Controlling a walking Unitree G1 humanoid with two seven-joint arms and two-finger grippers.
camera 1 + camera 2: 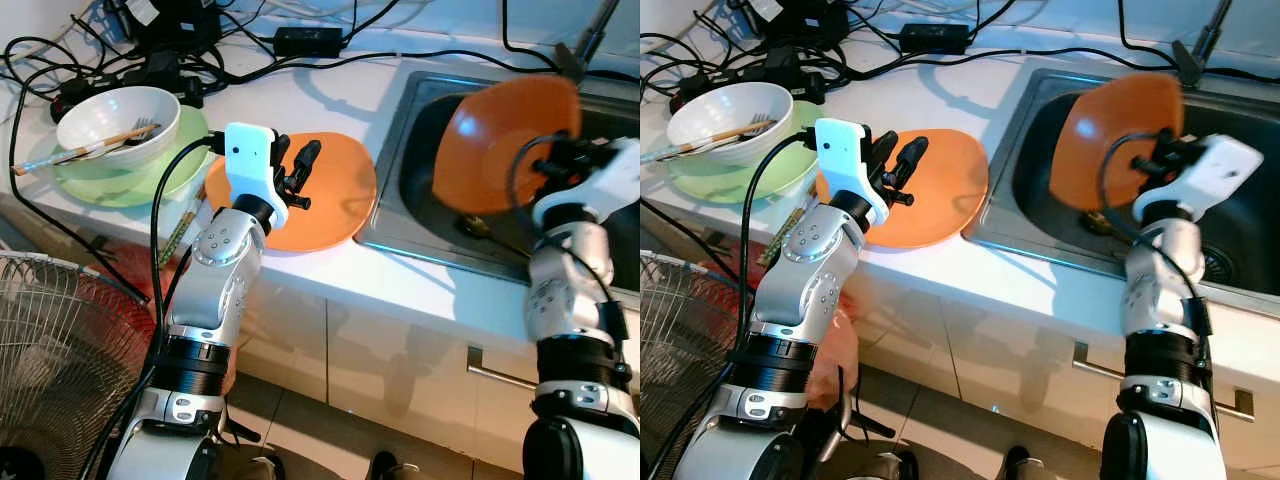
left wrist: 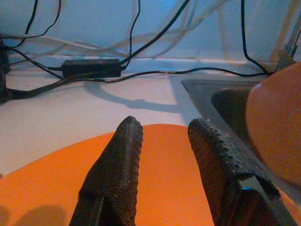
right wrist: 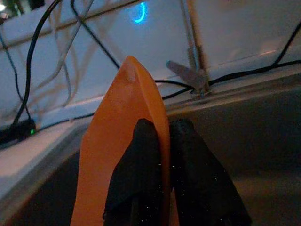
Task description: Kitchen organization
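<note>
One orange bowl (image 1: 505,140) on edge, pincer-held (image 3: 162,155).

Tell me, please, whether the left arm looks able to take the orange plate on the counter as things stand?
Probably yes: the left gripper hovers open right above the orange plate, with nothing lying between them.

Head views are bright and evenly lit, with cable shadows falling toward six o'clock on the table (image 1: 330,100). The held orange bowl (image 1: 505,145) is motion-blurred. The right wrist view is dim and grainy, with a blue glare arc at twelve o'clock.

White counter (image 1: 330,110); orange plate (image 1: 335,195); cables (image 1: 200,45)
</note>
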